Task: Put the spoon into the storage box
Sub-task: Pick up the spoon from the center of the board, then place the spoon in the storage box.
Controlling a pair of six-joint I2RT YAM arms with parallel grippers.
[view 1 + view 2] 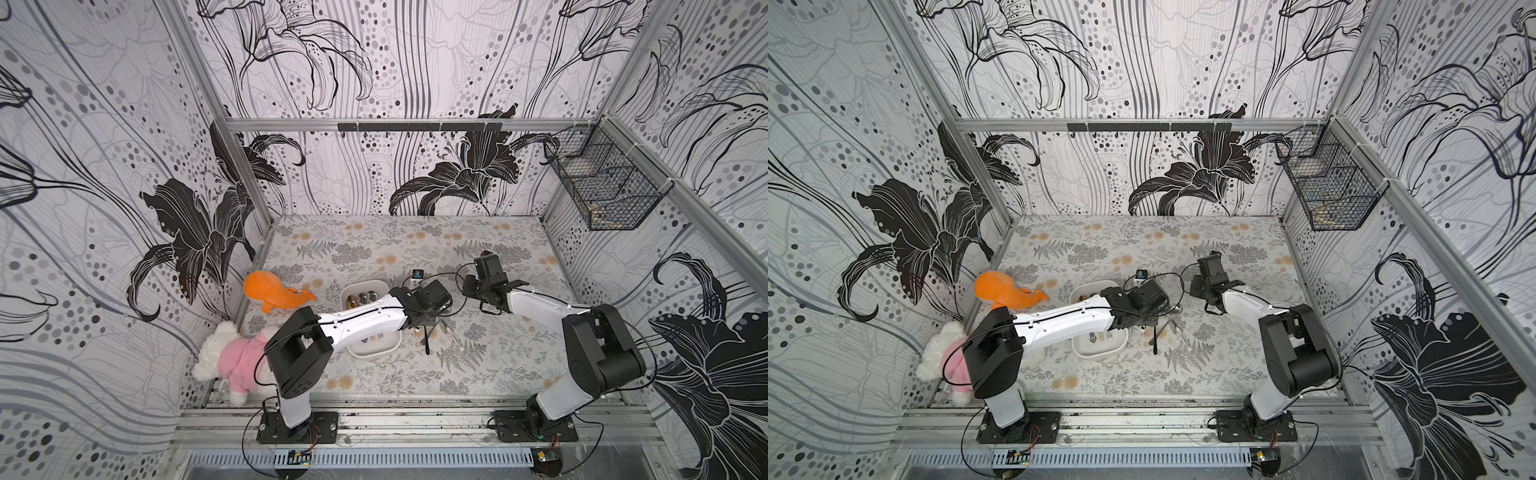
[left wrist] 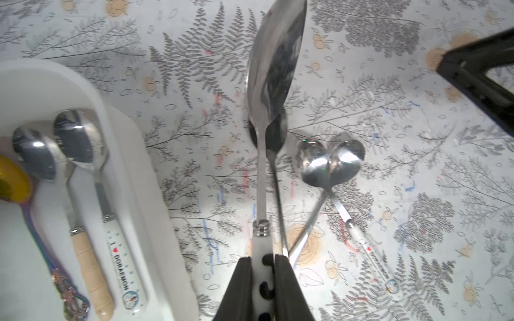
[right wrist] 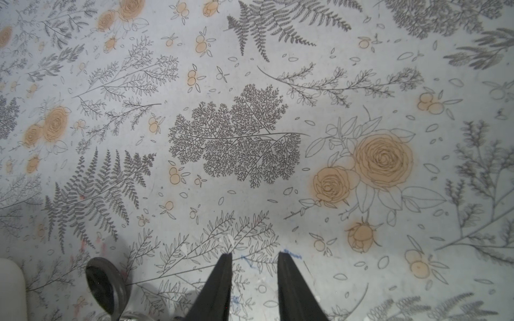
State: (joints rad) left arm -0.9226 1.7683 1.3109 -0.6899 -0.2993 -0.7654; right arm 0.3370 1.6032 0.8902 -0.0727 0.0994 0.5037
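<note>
In both top views my left arm (image 1: 361, 318) hides the middle of the storage box (image 1: 372, 355); in the left wrist view the spoon (image 2: 274, 69) loses its bowl tip at the frame edge, and its spotted handle disappears between my fingers (image 2: 242, 289); a yellow object (image 2: 11, 178) is cut off and unidentifiable; the wire basket (image 1: 602, 187) holds things too small to tell.

Both top views: from high over the front edge, angled down at the whole table (image 1: 374, 249), far off, nearly the same scene. Wrist views: close over the table, looking out past the left gripper (image 2: 262, 257) and right gripper (image 3: 255, 253); storage box (image 2: 125, 155) common to left wrist and top views.
</note>
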